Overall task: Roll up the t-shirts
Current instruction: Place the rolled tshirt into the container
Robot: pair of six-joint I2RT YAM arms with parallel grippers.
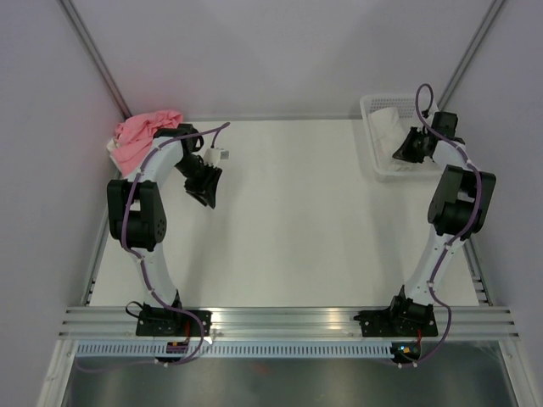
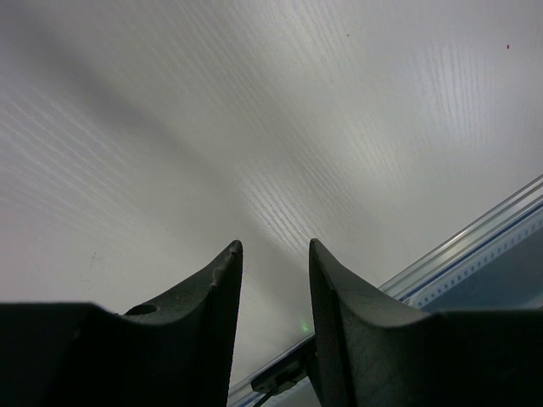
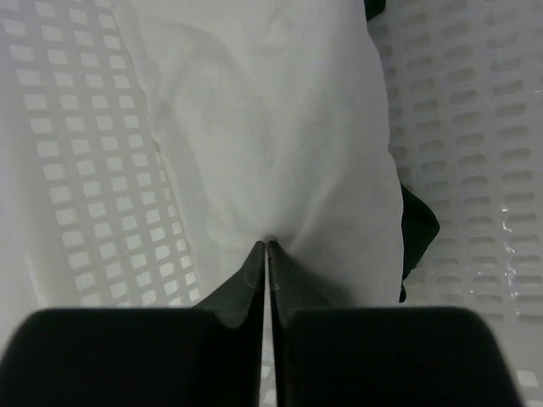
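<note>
Reaching into the white mesh basket [image 3: 475, 127] at the far right corner of the counter [image 1: 297, 220], the right gripper [image 3: 268, 248] has its two fingers pressed tight together, with a small pucker of the cream t-shirt [image 3: 280, 127] caught at their tips. That shirt lies bunched along the left side of the basket and fills most of the right wrist view. A dark green t-shirt [image 3: 417, 222] peeks out from under its right edge, against the basket floor, and another sliver of dark cloth shows at the top of that view.

The left gripper [image 2: 273, 248] hangs over bare counter on the left side, its fingers partly open with a clear gap between them and nothing in it. The left wrist view shows only the white surface below it and a metal rail [image 2: 475, 246] at the lower right.

A pink t-shirt [image 1: 142, 136] sits in a crumpled heap at the far left corner of the counter, just behind the left arm's elbow and well apart from the basket. A bit of white cloth shows under its left edge; what it belongs to cannot be told.
</note>
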